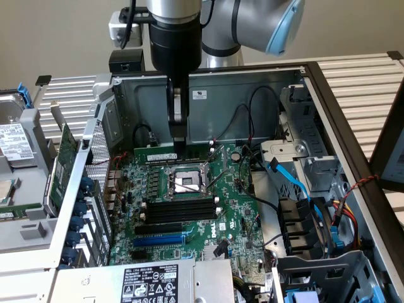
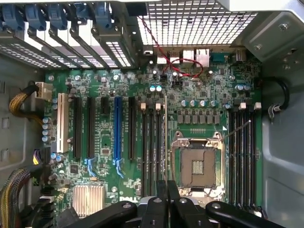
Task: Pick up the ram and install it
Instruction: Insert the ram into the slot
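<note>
Open computer case (image 1: 252,79) holding a green motherboard (image 1: 233,205) with CPU socket (image 1: 187,183) and black slots (image 1: 180,211) at its 6 o'clock, arm (image 1: 175,38) pointing straight down, hand (image 1: 180,148) pinched narrow on the ram (image 1: 159,156), level at the socket's 12 o'clock in the exterior view

counting now: two rams (image 1: 158,156), one blue slot (image 2: 117,128), one white slot (image 2: 60,122), one cpu socket (image 2: 197,166), one silver heatsink (image 2: 88,198), five blue clips (image 2: 58,14), two banks of memory slots (image 2: 242,152).
</note>
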Tool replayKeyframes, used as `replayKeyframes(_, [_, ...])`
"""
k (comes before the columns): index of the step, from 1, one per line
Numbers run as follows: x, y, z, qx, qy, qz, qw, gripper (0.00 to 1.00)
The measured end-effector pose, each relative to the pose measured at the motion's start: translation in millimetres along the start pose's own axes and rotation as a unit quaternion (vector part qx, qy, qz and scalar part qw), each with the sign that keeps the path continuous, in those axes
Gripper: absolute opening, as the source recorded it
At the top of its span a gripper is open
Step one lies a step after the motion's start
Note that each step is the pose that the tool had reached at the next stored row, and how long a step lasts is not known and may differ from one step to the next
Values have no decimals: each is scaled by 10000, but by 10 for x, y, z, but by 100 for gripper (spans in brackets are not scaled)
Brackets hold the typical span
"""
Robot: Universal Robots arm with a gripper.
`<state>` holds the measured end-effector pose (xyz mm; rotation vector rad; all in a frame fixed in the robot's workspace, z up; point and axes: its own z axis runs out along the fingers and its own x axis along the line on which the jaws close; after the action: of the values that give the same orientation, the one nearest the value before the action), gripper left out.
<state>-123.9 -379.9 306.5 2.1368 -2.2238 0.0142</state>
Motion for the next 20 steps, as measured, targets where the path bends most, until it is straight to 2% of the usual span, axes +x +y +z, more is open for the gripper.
replayKeyframes(5, [-4,-22,66,3,-14,0,10000,12])
replayKeyframes(20, [33,-40,258,2,-13,-1,10000,12])
